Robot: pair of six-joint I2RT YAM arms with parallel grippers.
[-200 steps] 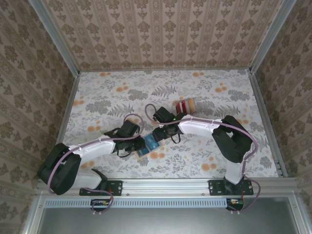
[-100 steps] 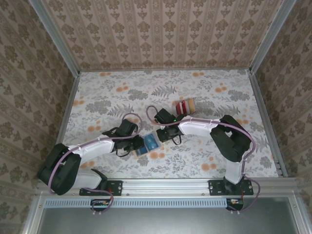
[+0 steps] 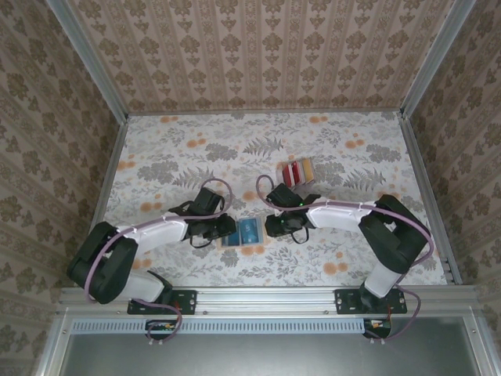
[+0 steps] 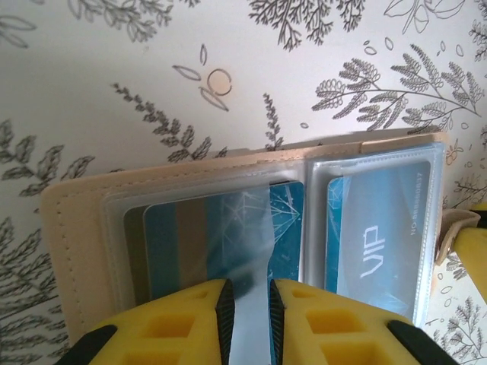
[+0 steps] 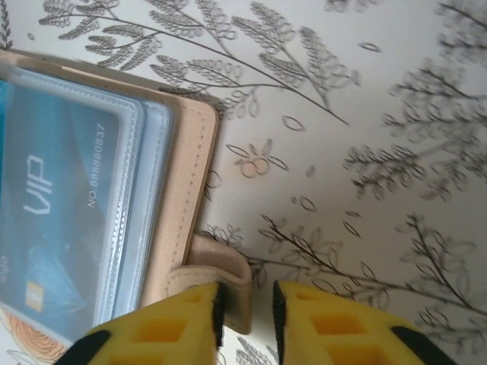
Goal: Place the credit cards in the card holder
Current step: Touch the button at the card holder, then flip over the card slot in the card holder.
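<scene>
Right gripper (image 5: pixel 246 298), withdrawn rightward, is hovering narrowly apart at the clasp tab (image 5: pixel 222 277) of the open pinkish-tan card holder (image 3: pixel 243 233), table (image 3: pixel 352 157) centre; left gripper (image 4: pixel 249 300) is part open over its floppy clear sleeve (image 4: pixel 251 228). Thin, probably slippery red-and-tan credit cards (image 3: pixel 296 170) are lying beyond: pinch edges.

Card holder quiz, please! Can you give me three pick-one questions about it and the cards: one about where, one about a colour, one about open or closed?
1. Where is the pile of loose credit cards? A) on the table, farther back than the card holder B) tucked inside a pocket C) pinched in a gripper
2. What colour is the VIP card? A) red B) blue C) green
3. The card holder is: A) open flat B) folded shut C) standing on edge
Answers: 1 A, the top view shows the pile behind the holder. 2 B, both wrist views show it blue. 3 A, its clear pockets face up.
</scene>
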